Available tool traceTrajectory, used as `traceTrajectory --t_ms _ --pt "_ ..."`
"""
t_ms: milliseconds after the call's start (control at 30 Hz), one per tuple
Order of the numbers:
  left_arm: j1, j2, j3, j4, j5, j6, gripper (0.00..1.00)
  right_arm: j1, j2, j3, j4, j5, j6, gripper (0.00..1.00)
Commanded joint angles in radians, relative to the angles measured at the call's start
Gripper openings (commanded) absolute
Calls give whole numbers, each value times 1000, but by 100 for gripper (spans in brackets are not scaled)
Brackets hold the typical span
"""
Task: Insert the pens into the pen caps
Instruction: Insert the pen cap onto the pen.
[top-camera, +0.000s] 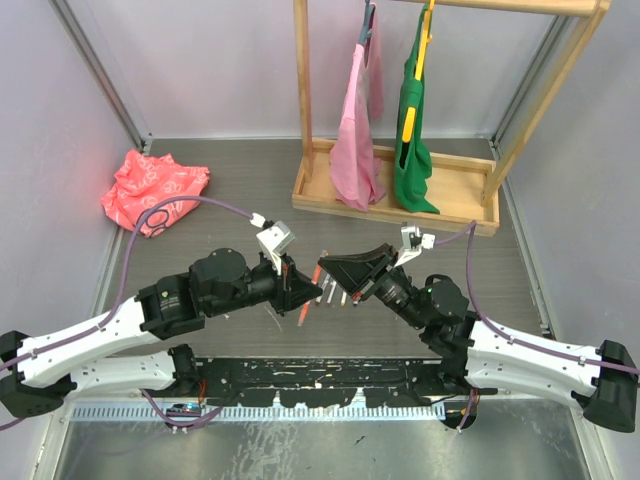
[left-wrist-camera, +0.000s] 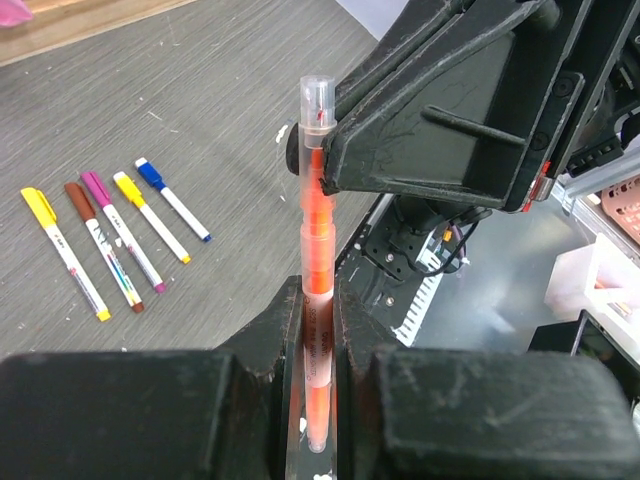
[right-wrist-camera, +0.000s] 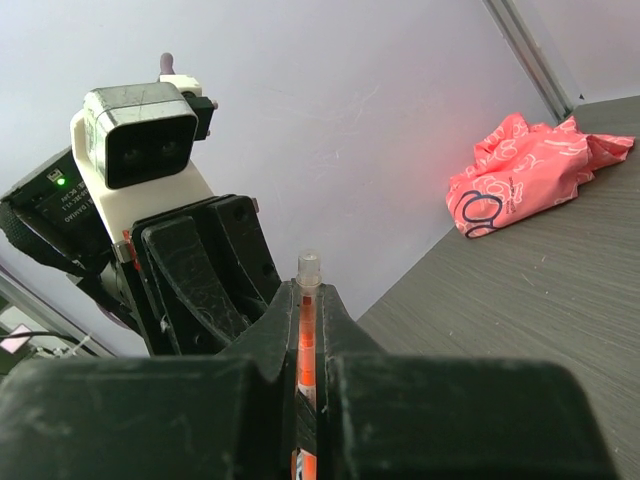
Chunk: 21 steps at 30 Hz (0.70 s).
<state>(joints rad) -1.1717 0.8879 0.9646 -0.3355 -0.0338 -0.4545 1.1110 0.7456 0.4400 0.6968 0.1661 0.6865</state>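
Left hand (left-wrist-camera: 318, 330) is clamping the orange pen (left-wrist-camera: 317, 265), right hand (right-wrist-camera: 308, 315) is gripping its cap (left-wrist-camera: 315, 110), five more pens (left-wrist-camera: 110, 240) lying on the tabletop (left-wrist-camera: 230, 90).

The rack (top-camera: 395, 195) stands at the back of the table (top-camera: 240, 170), with the left-hand bag (top-camera: 357, 140) and right-hand bag (top-camera: 413, 150) hanging inside it. The crumpled bag (top-camera: 155, 190) lies well to the rack's left. In front of the rack, the left gripper (top-camera: 312, 290) and right gripper (top-camera: 328, 266) meet, both clamping the held pen (left-wrist-camera: 318, 300). Under them, five loose pens (left-wrist-camera: 125, 232) lie side by side on the table
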Motion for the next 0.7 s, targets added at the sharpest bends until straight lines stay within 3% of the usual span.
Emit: traceTrajectory --t_ms 0,167,433,667 --pt "-5 -12 19 65 -35 14 0 0 0 52 -59 -66 -43 0" --pt "-5 -19 20 74 -59 8 0 1 28 58 -82 -122 -53 3" --pt "-5 -30 17 76 -75 8 0 1 -9 64 -106 -96 -64 31" --pt "-5 -43 4 73 -77 6 0 1 -87 137 -247 -38 -150 46"
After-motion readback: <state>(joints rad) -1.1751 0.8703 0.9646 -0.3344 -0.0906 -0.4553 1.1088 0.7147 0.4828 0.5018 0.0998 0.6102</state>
